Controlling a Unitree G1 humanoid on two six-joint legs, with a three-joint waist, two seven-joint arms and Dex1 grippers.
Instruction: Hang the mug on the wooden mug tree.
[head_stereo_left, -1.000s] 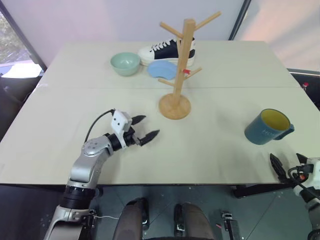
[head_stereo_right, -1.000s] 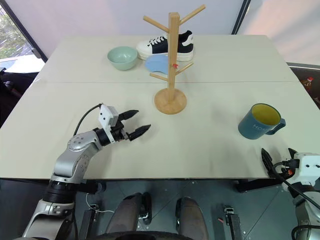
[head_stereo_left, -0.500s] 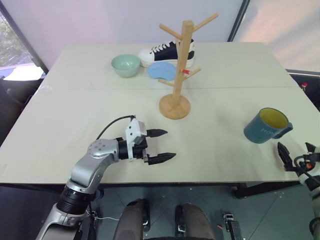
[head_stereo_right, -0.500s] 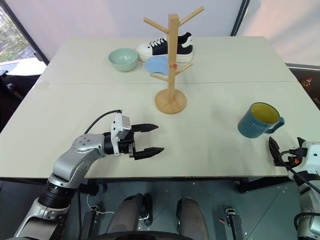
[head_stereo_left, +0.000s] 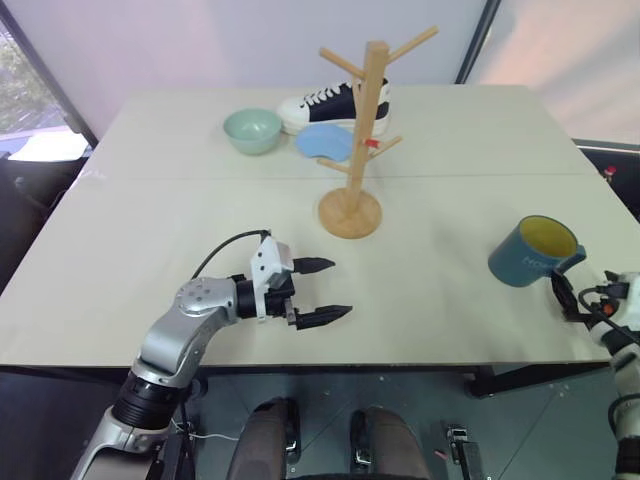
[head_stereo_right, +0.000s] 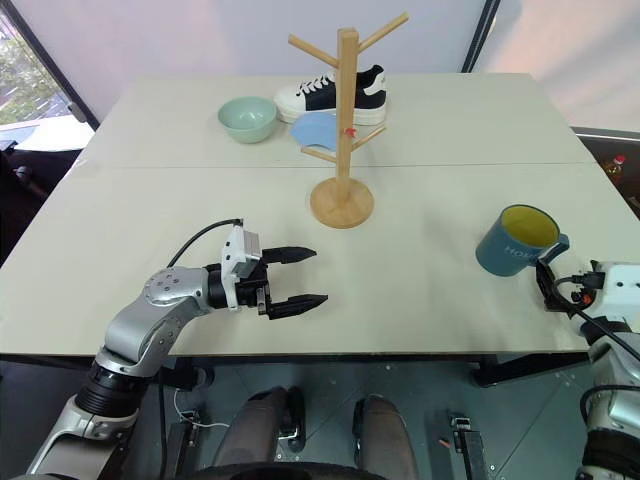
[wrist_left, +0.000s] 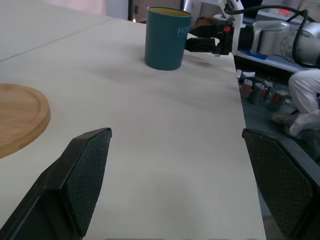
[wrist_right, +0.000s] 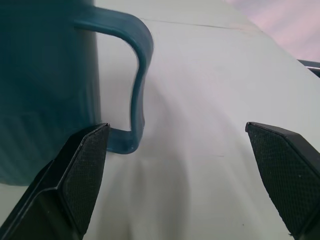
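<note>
The dark teal mug (head_stereo_left: 530, 255) with its yellow inside stands upright near the table's right front edge, handle (wrist_right: 137, 75) turned toward my right gripper (head_stereo_left: 575, 296). That gripper is open and level just to the right of the mug, and the handle lies between its fingers, close to one of them. The wooden mug tree (head_stereo_left: 365, 110) stands on its round base (head_stereo_left: 350, 213) at the table's middle, a red tag on one peg. My left gripper (head_stereo_left: 340, 288) hovers open and empty over the front of the table, pointing right toward the mug (wrist_left: 166, 37).
A pale green bowl (head_stereo_left: 251, 129), a blue dish (head_stereo_left: 323, 141) and a black-and-white sneaker (head_stereo_left: 330, 100) lie behind the tree. The table edge (head_stereo_left: 400, 362) runs close to my right gripper. Bare tabletop lies between the tree base and the mug.
My right gripper has come forward up to the mug's handle. My left gripper swung toward the front and right at first, then held still.
</note>
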